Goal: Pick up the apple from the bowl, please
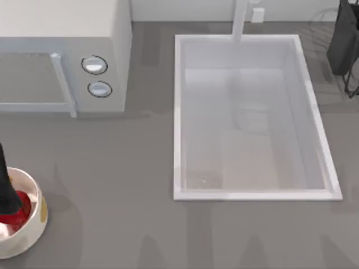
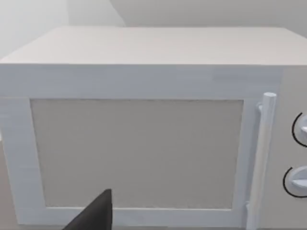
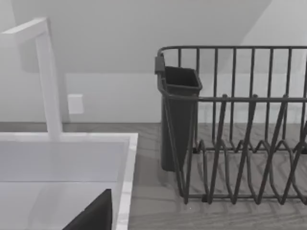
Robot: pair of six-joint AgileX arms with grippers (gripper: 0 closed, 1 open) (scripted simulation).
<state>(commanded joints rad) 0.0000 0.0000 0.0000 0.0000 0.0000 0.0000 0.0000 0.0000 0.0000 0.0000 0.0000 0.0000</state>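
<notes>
The bowl (image 1: 35, 224), cream-white with a yellow-orange spot on its wall, stands at the table's front left corner, partly cut off by the top view's edge. The apple (image 1: 21, 209), small and deep red, lies inside it. My left gripper (image 1: 7, 197) reaches over the bowl as a dark shape right at the apple's left side and covers part of it. Whether it touches the apple is hidden. My right arm (image 1: 343, 39) is out of the top view.
A white microwave (image 1: 61, 56) (image 2: 144, 143) fills the back left, its door shut. A white sink (image 1: 178, 117) (image 3: 62, 158) with a faucet (image 1: 241, 19) lies right of centre. A dark dish rack (image 3: 240, 134) with a cutlery cup stands to the right of the sink, near its back end.
</notes>
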